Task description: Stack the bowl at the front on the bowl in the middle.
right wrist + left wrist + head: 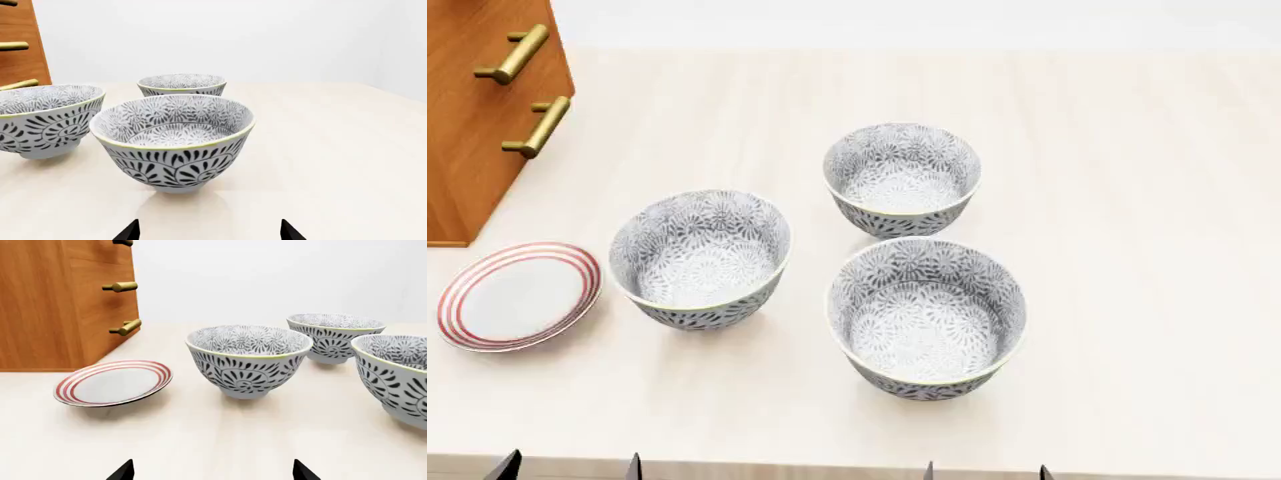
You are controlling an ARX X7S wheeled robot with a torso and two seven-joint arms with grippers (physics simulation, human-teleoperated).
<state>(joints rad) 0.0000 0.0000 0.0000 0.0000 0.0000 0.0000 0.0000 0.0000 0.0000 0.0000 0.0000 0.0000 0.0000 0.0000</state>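
Three patterned bowls stand upright on the surface [1148, 200], none touching.

The front bowl [928, 318] is the nearest to you. The middle bowl [701, 258] sits beside it on the side of the striped plate [518, 295]. The far bowl [902, 178] stands behind the front bowl.

Your right pincer [208, 231] faces the front bowl, the bowl ahead of it and a little to the left. Its jaws are spread wide and hold nothing.

Your left pincer [212, 471] points at the middle bowl, equally wide and empty.

Judgement: the right arm is the nearer one for the pick. The bowl is round, so there is no long axis to align. The carry would then run from the front bowl toward the plate side.
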